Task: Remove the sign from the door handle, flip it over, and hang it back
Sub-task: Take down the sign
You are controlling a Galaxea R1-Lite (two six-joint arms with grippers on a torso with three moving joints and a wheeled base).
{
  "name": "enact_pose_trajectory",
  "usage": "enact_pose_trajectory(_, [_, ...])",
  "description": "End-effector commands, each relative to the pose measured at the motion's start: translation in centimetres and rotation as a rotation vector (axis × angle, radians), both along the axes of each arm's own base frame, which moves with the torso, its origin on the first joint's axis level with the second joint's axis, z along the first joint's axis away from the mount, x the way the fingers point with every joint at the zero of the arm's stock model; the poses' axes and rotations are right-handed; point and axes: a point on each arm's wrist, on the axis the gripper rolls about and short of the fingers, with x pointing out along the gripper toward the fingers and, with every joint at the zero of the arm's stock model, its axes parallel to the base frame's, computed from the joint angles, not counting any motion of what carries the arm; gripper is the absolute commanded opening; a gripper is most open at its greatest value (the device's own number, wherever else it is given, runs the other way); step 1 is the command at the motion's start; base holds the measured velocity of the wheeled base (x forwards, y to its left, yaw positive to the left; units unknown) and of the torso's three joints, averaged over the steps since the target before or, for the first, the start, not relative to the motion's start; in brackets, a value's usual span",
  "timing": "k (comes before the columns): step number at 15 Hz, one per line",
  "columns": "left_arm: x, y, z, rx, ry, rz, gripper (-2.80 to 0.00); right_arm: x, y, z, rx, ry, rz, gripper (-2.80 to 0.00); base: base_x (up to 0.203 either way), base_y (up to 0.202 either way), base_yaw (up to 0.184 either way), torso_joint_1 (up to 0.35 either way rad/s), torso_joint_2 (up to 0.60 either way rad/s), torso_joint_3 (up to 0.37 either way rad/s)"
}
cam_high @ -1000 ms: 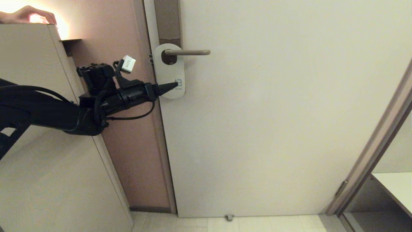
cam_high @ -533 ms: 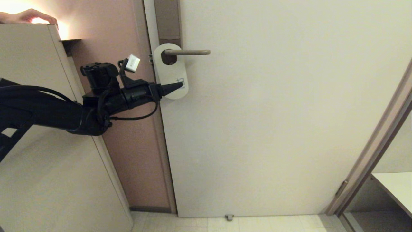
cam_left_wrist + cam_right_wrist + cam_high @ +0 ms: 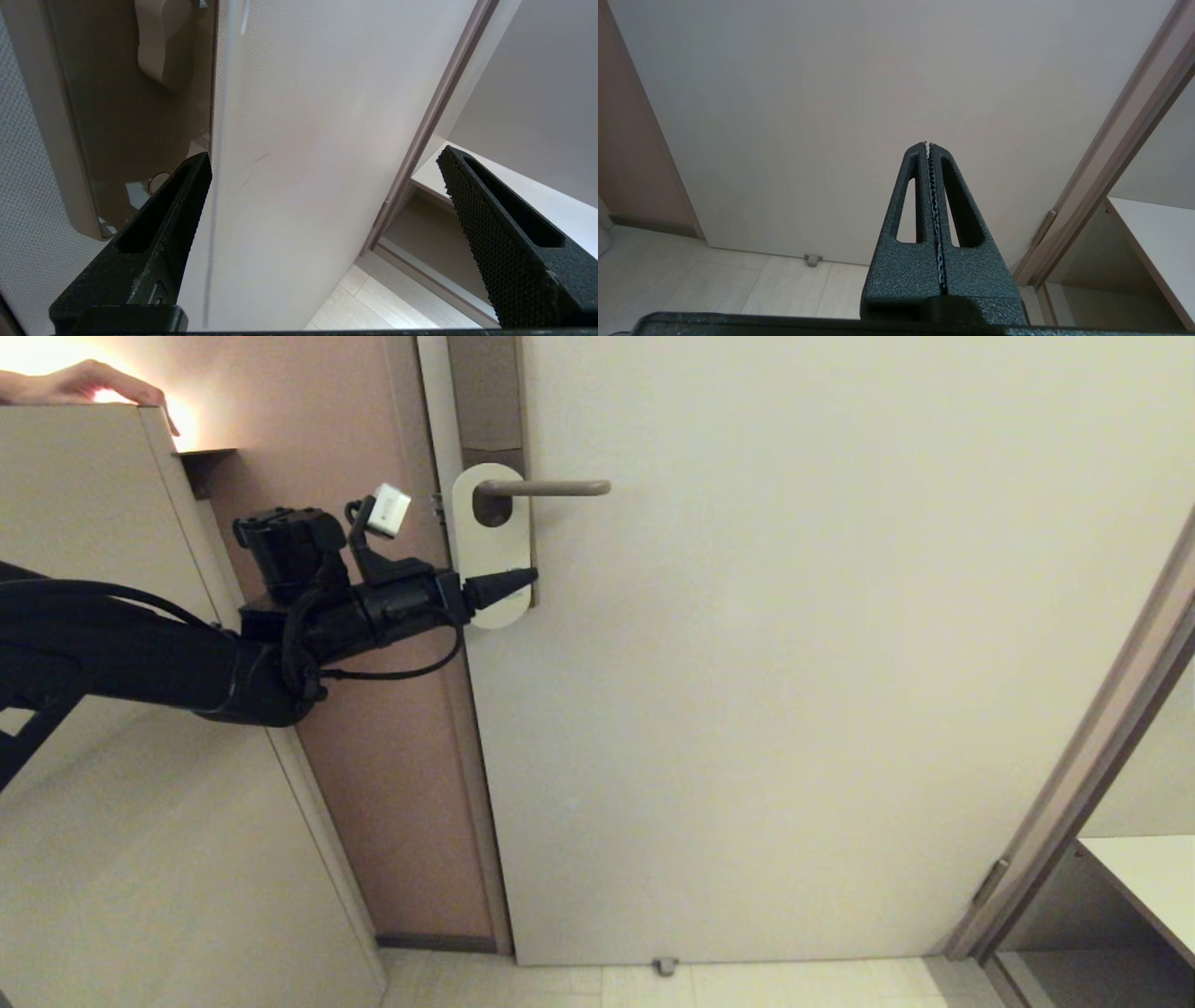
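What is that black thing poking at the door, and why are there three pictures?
It is a robot's arm. The big picture is from a camera on its head: the left gripper reaches to the white sign hanging on the door handle. Its fingers are spread open, holding nothing; one fingertip sits over the sign's lower end. The other two pictures come from cameras on its wrists. The right gripper is shut, empty, pointing at the door. A person's hand rests on a cabinet top at upper left.

Sign lower part: partly covered by the left gripper.
Sign text: not legible.
Person's hand: cut off at the frame edge.
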Motion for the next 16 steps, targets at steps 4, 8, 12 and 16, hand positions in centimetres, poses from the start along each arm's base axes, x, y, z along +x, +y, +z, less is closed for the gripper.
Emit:
enact_pose_trajectory(4, [0.4, -0.1, -0.9, 0.006, 0.013, -0.002, 0.0, 0.0, 0.0, 0.0, -0.001, -0.001, 0.001, -2.8, 0.0, 0.0, 0.0, 0.0, 0.0, 0.0])
enact_pose_trajectory(8, [0.8, -0.1, -1.4, 0.007, 0.019, -0.002, 0.0, 0.0, 0.0, 0.0, -0.001, -0.001, 0.001, -2.8, 0.0, 0.0, 0.0, 0.0, 0.0, 0.0])
enact_pose_trajectory(12, [1.7, -0.3, -1.6, 0.003, 0.002, 0.003, 0.0, 0.0, 0.0, 0.0, -0.001, -0.001, 0.001, -2.8, 0.0, 0.0, 0.0, 0.0, 0.0, 0.0])
enact_pose_trajectory(16, [2.4, -0.4, -1.7, 0.001, -0.007, 0.001, 0.0, 0.0, 0.0, 0.0, -0.001, -0.001, 0.001, -2.8, 0.0, 0.0, 0.0, 0.0, 0.0, 0.0])
